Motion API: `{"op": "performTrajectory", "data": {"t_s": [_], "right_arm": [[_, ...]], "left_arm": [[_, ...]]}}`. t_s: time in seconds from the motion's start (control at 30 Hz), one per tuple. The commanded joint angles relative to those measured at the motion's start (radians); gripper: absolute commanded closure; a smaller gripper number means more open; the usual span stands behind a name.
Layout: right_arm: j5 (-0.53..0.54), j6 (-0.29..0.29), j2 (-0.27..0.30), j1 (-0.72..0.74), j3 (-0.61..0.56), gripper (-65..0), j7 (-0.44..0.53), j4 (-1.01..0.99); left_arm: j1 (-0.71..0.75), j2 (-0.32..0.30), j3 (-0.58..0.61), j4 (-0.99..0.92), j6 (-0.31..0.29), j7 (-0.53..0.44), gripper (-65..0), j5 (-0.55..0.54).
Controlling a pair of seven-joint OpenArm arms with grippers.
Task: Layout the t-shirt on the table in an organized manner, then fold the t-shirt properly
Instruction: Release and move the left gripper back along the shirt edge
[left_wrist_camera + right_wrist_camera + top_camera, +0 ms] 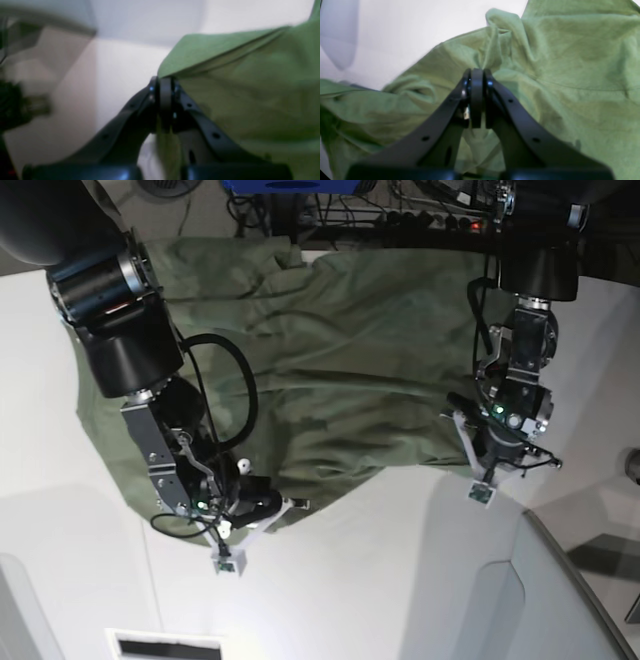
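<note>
T-shirt (330, 350): olive green, spread across the far half of the counter (400, 580), rumpled with long creases; its near edge runs from one arm to the other.
Counter: white and smooth, bare in the near part of the base view; the shirt lies on it.
Left end effector (165, 87): jaws pressed together on a corner or edge of the t-shirt; cloth comes out above the fingertips and a strip of green hangs down between the fingers. In the base view it sits at the shirt's near edge (470, 442).
Right end effector (477, 80): jaws closed tight on a bunched fold of the t-shirt; wrinkles gather toward the tips, and cloth shows below them between the fingers. In the base view it is at the shirt's near hem (268, 505).
Cloth between the arms: sagging, with a curved near edge on the white surface.
Left wrist view: blurred, so which part of the shirt is pinched cannot be told for sure; it looks like a folded edge.
Grey panel (560, 600): near corner of the counter, apart from the shirt.
</note>
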Motion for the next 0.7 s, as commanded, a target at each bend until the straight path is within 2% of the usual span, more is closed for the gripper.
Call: {"op": "performTrajectory", "data": {"t_s": [0.0,0.17,0.23,0.3,0.4,0.57,0.67], "right_arm": [[0.007,0.004,-0.006,0.032,0.002,0.0,0.019,0.015],[0.007,0.003,-0.006,0.032,0.002,0.0,0.021,0.015],[0.007,0.003,-0.006,0.031,0.002,0.0,0.021,0.015],[0.007,0.003,-0.006,0.020,0.002,0.0,0.021,0.018],[0.007,0.003,-0.005,0.015,0.002,0.0,0.018,0.017],[0.009,0.003,-0.005,-0.040,0.002,0.0,0.016,0.076],[0.009,0.003,-0.005,-0.077,0.003,0.0,0.016,0.141]], "left_arm": [[0.004,-0.010,-0.003,0.041,0.008,-0.008,0.0,0.005],[0.089,-0.050,-0.013,0.116,0.008,-0.008,0.0,0.005],[0.135,-0.052,-0.081,0.147,0.008,-0.008,0.0,0.005],[0.187,-0.041,-0.161,0.193,0.008,-0.008,0.0,-0.003],[0.270,-0.030,-0.217,0.256,0.008,-0.011,0.0,-0.003],[0.374,-0.026,-0.216,0.293,0.008,-0.013,0.0,-0.004],[0.402,0.002,-0.227,0.289,0.008,-0.013,0.0,-0.004]]}}
